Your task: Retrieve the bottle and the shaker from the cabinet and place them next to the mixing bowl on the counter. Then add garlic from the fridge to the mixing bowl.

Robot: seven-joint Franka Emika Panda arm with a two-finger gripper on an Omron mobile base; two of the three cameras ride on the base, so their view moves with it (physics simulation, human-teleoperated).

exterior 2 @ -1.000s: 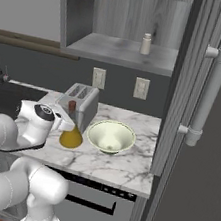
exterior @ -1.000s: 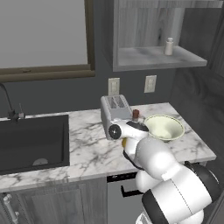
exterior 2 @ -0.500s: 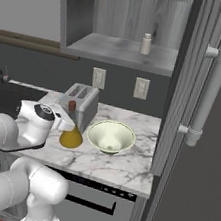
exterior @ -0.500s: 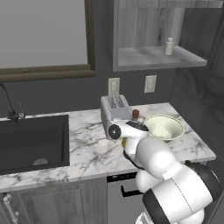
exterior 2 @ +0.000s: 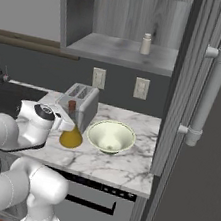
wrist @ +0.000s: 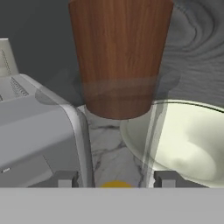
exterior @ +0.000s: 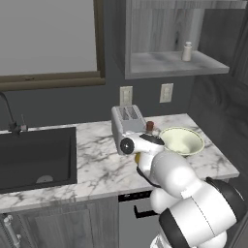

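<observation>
End effector (wrist: 112,179) clamped on the neck of the bottle (exterior 2: 71,136), finger tips either side of the glass, reddish-brown stopper right above them. Bottle upright, base on or just above the tabletop (exterior: 97,164), can't tell which. It sits between the toaster (exterior 2: 81,104) and the mixing bowl (exterior 2: 111,137), close to both. Shaker (exterior: 187,51) upright on the cabinet (exterior: 169,63) shelf, well above. Fridge (exterior 2: 202,122) just right of the bowl, shut. Sink (exterior: 34,157) far left.
</observation>
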